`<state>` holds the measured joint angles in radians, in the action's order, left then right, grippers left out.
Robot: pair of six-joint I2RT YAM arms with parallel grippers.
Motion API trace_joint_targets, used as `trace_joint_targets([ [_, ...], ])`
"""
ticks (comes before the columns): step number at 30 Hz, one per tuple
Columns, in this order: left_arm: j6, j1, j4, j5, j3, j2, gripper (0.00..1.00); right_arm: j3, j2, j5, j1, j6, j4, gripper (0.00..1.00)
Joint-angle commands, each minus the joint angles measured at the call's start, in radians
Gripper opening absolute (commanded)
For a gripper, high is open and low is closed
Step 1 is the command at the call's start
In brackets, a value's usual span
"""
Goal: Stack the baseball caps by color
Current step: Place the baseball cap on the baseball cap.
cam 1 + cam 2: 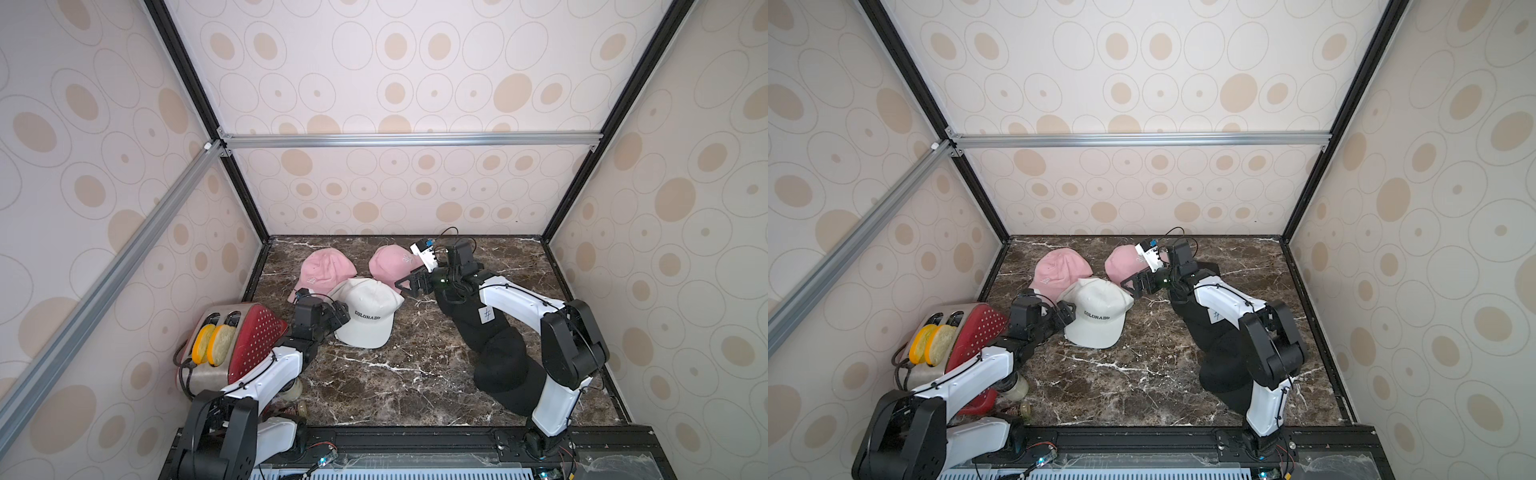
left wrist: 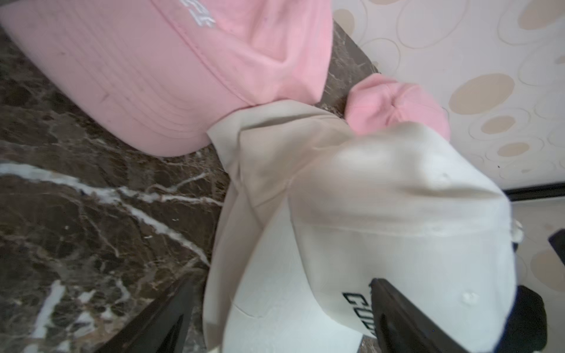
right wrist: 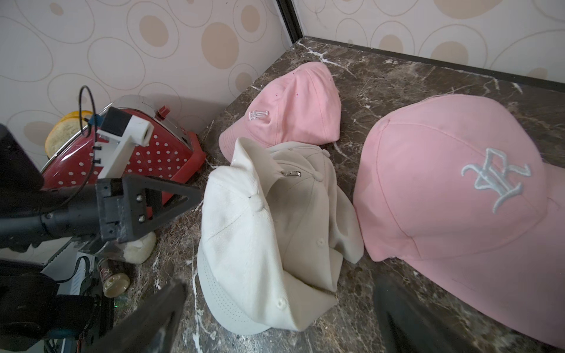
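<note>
"COLORADO" on white cap point(image 1: 368, 309) front, black letters

White COLORADO cap point(image 1: 368, 318) just in front of two pink caps point(image 1: 326, 268), black caps point(image 1: 498, 365) apart at right

Left end effector point(image 1: 341, 313) jaws apart, right end effector point(image 1: 405, 286) spread wide, both reaching forward

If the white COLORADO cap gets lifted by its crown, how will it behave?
The white COLORADO cap has a creased, slumped crown, so it probably flops and folds. Its brim holds a curve, so it is likely stiffer. Thin fabric: probably light, unlikely to roll.
</note>
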<state>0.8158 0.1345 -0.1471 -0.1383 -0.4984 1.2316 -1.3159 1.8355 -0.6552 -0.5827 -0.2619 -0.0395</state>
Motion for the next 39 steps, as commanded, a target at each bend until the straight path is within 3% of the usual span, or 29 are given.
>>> trace_joint_targets([
  [1, 0.001, -0.056, -0.029, -0.104, -0.049, 0.022, 0.92, 0.007, 0.039, -0.071, -0.008, 0.096, -0.016, 0.98],
  [4, 0.022, -0.097, 0.011, -0.088, -0.062, 0.038, 0.94, -0.025, 0.076, -0.089, -0.010, 0.154, 0.031, 0.96],
  [11, 0.005, -0.127, 0.221, 0.181, -0.128, 0.060, 0.98, -0.020, 0.112, -0.089, -0.010, 0.127, -0.018, 0.82],
  [13, -0.013, -0.127, 0.277, 0.188, -0.165, 0.101, 0.98, -0.008, 0.111, -0.081, -0.010, 0.125, -0.040, 0.69],
  [14, -0.021, -0.127, 0.296, 0.180, -0.183, 0.122, 0.99, 0.000, 0.109, -0.081, -0.010, 0.124, -0.050, 0.67],
  [17, -0.025, -0.122, 0.317, 0.154, -0.215, 0.186, 0.99, 0.015, 0.099, -0.111, -0.012, 0.139, -0.066, 0.65],
  [22, -0.012, -0.093, 0.358, 0.222, -0.262, 0.269, 0.99, 0.024, 0.091, -0.204, -0.012, 0.196, -0.051, 0.61],
  [28, -0.026, -0.020, 0.405, 0.246, -0.346, 0.397, 0.99, -0.020, 0.127, -0.163, -0.029, 0.243, 0.012, 0.64],
  [31, -0.024, -0.012, 0.404, 0.253, -0.351, 0.423, 0.99, -0.057, 0.150, -0.165, -0.036, 0.254, 0.044, 0.60],
  [39, -0.100, -0.012, 0.402, 0.216, -0.363, 0.435, 0.98, -0.135, 0.173, -0.241, -0.053, 0.231, 0.079, 0.15],
])
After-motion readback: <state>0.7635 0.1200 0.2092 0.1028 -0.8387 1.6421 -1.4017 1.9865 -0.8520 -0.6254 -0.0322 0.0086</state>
